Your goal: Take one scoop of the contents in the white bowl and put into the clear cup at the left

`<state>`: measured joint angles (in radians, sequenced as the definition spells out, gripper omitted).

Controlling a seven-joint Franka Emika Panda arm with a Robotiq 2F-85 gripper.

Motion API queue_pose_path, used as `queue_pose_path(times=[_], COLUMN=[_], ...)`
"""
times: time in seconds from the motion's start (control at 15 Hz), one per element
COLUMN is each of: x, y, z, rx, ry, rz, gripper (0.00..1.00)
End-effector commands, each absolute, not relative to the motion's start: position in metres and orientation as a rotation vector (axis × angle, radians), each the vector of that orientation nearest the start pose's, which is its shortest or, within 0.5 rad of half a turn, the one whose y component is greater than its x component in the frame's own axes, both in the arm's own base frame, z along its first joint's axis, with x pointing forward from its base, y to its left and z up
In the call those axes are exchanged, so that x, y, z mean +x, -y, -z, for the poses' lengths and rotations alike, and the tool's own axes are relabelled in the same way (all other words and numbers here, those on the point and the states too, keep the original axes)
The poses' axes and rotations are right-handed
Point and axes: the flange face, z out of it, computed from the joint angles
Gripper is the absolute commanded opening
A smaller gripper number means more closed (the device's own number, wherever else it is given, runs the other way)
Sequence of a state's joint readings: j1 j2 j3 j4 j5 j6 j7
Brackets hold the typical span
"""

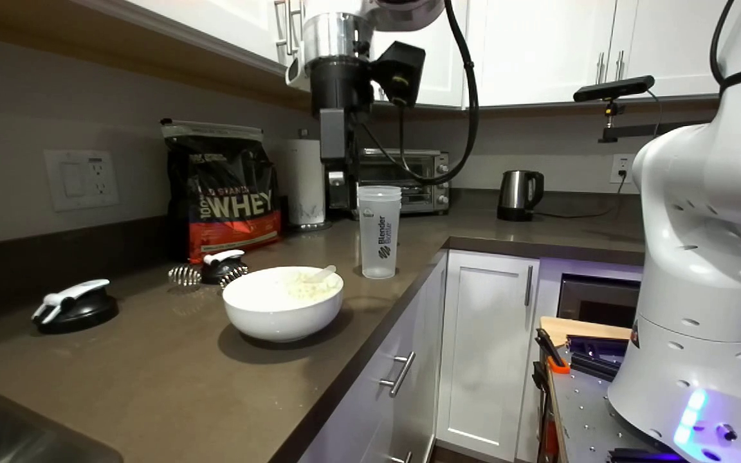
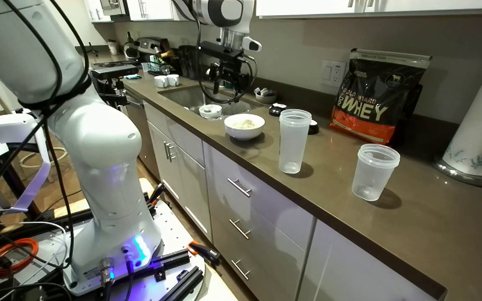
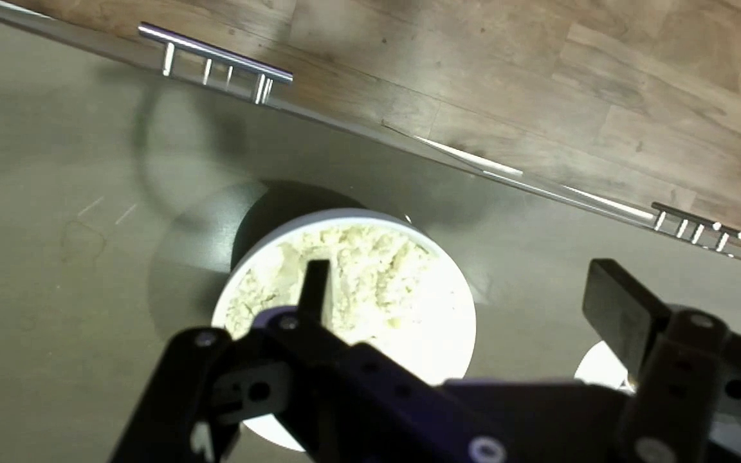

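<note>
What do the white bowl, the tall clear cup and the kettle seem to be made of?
White bowl: probably glazed ceramic, from its smooth glossy surface; hard plastic can't be ruled out.
Tall clear cup: likely plastic, translucent and slightly frosted, printed on its side.
Kettle: apparently steel, brushed or polished, given its silvery sheen.

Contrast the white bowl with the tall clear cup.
The white bowl is wide and low; the tall clear cup is narrow. The bowl is opaque, the cup see-through. The bowl holds pale powder; none shows in the cup. Both stand uncovered on the countertop.
</note>
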<state>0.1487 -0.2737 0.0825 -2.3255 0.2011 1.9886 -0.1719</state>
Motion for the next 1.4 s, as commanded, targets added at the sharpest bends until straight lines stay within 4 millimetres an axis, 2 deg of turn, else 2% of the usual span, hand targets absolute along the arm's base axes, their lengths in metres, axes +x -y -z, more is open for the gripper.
queue_pose_path(times=[0.0, 0.4, 0.8, 0.87, 1.33], x=[0.452, 0.460, 0.473, 0.462, 0.463], y=[-0.114, -0.111, -0.115, -0.114, -0.115], z=[-0.429, -0.398, -0.379, -0.382, -0.379], rx=[-2.982, -3.013, -2.979, -2.995, -2.994], ry=[0.592, 0.634, 0.685, 0.634, 0.635], rz=[-0.162, -0.216, -0.212, -0.225, -0.233], gripper=[1.00, 1.00, 1.00, 1.00, 1.00])
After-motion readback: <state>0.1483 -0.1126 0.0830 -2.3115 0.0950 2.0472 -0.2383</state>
